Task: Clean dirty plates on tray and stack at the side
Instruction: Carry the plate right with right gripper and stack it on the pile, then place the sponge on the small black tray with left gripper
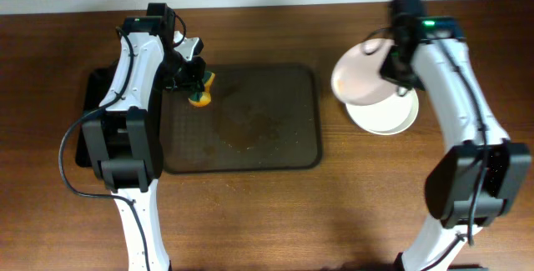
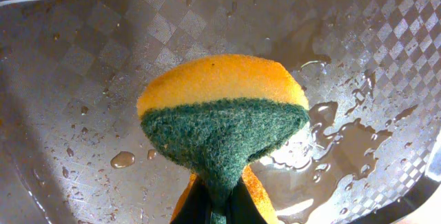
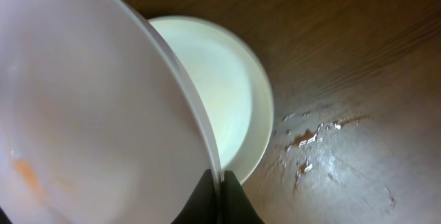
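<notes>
My right gripper is shut on the rim of a white plate. The plate is held tilted in the air and has a faint orange smear near its lower left in the right wrist view. Under it, partly covered, another white plate lies flat on the table to the right of the tray. The dark tray is wet, with a brownish smear in its middle. My left gripper is shut on a yellow and green sponge above the tray's far left part.
A smaller black tray lies at the far left under the left arm. Water drops and a thin orange streak mark the brown table beside the flat plate. Puddles stand on the tray near the sponge.
</notes>
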Controlling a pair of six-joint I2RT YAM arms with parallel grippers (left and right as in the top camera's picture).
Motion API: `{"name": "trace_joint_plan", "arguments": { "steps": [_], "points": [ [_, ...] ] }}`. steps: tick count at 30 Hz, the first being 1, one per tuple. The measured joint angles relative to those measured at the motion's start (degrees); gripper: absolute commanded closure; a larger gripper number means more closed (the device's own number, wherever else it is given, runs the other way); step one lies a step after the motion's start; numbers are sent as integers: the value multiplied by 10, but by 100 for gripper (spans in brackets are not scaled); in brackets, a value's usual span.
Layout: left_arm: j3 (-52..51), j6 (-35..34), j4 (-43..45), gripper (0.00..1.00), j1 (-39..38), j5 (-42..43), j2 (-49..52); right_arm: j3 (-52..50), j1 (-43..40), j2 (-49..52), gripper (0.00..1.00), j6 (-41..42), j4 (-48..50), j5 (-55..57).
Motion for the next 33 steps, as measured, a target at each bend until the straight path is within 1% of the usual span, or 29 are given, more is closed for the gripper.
{"name": "trace_joint_plan", "arguments": {
  "steps": [2,4,8,9,10,11,12,13,16,19,20,21,22,23,24,25,27,29,31,33],
  "points": [
    [0,0,0,99,0,0,0,-23,-48,-2,96,-19,23,-35],
    [0,0,0,99,0,0,0,-50,-74,-3,96,-28,44,-58],
    [0,0,0,99,0,0,0,-135,-98,-4,96,-37,99,-90],
    [0,0,0,100,0,0,0,-158,-99,-5,94,-39,118,-96],
    [0,0,0,99,0,0,0,-185,-99,-5,84,-40,143,-106],
    [0,0,0,100,0,0,0,-204,-99,-5,67,-40,160,-114],
    [0,0,0,99,0,0,0,-225,-99,-5,52,-40,176,-125],
    [0,0,0,99,0,0,0,-242,-99,-5,48,-43,182,-137],
    [1,0,-4,100,0,0,0,-247,-99,-5,47,-58,185,-163],
    [7,-9,-20,100,0,-16,0,-241,-98,-10,46,-71,165,-184],
    [12,-15,-25,99,0,-27,-1,-236,-97,-14,44,-75,155,-188],
    [15,-22,-29,99,0,-41,-3,-229,-94,-22,40,-78,149,-192],
    [15,-32,-34,100,0,-61,-10,-221,-91,-31,33,-81,145,-195],
    [15,-41,-41,100,0,-78,-20,-214,-86,-44,28,-83,145,-197],
    [15,-49,-48,99,0,-99,-33,-207,-78,-64,23,-86,145,-199],
    [15,-61,-61,99,0,-128,-54,-203,-70,-83,21,-87,145,-199],
    [18,-78,-98,100,0,-195,-98,-195,-43,-129,18,-90,146,-202],
    [24,-98,-123,99,1,-257,-129,-190,-20,-149,17,-92,146,-203],
    [28,-124,-131,100,7,-308,-147,-189,3,-151,17,-94,147,-203],
    [27,-142,-123,100,20,-336,-150,-189,19,-149,17,-95,148,-203]
  ]
}}
